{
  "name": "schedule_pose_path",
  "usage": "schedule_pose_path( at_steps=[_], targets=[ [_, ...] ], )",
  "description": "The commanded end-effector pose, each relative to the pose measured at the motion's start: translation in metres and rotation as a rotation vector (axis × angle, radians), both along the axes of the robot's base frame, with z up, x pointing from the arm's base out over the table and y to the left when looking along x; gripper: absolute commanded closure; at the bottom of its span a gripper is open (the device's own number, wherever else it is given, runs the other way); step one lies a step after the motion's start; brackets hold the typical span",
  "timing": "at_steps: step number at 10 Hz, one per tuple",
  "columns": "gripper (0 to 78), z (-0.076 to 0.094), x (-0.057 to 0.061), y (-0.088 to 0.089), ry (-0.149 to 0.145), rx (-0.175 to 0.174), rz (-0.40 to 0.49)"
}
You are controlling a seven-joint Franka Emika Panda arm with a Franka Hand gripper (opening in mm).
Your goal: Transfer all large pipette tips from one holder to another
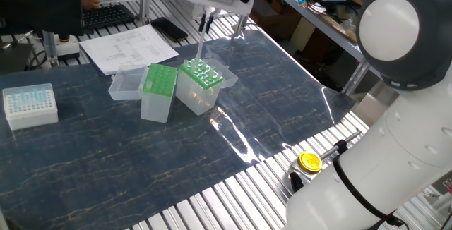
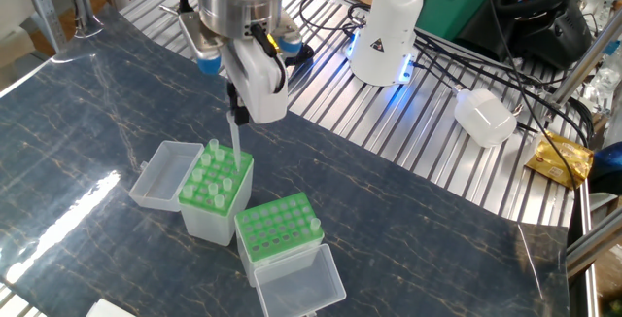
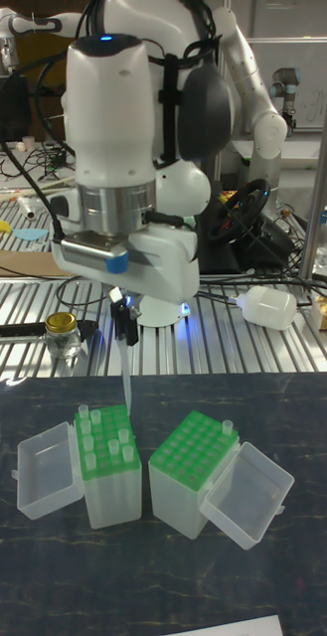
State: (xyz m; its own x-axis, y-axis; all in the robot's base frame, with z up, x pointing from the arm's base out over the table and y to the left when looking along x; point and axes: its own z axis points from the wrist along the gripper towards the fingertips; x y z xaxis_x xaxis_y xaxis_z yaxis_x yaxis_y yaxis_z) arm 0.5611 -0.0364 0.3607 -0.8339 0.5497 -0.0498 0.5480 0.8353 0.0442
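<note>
My gripper (image 2: 233,115) (image 1: 205,24) (image 3: 123,336) hangs above one holder (image 2: 209,222) (image 1: 198,94) (image 3: 113,494), shut on the upper end of one of the large pipette tips (image 2: 235,147) (image 1: 200,46) (image 3: 124,383). That tip points straight down, its thin end just over the green rack. Several more tips (image 2: 216,183) (image 3: 103,437) stand in this holder. Beside it stands another (image 2: 282,222) (image 1: 157,99) (image 3: 183,497), a green-topped box of the same size, with a single tip (image 2: 316,225) (image 3: 226,425) at one corner.
Each box has its clear lid folded open beside it (image 2: 160,174) (image 2: 301,280). A white box with pale-blue tips (image 1: 30,105) sits at the mat's left end. Papers (image 1: 127,46) lie behind. A yellow-capped jar (image 1: 308,161) and a white bottle (image 2: 486,116) rest on the metal slats.
</note>
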Motion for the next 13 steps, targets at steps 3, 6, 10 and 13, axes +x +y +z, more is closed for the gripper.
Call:
schedule_pose_path(
  at_steps=[3, 6, 10, 13],
  targets=[
    [76.3, 0.004, 0.0, 0.016, 0.01, 0.008, -0.054],
    [76.3, 0.001, -0.001, 0.031, 0.009, 0.013, -0.1],
    [76.3, -0.004, -0.002, 0.047, 0.004, 0.025, -0.162],
    [76.3, -0.006, 0.001, 0.055, 0.004, 0.035, -0.199]
  ],
)
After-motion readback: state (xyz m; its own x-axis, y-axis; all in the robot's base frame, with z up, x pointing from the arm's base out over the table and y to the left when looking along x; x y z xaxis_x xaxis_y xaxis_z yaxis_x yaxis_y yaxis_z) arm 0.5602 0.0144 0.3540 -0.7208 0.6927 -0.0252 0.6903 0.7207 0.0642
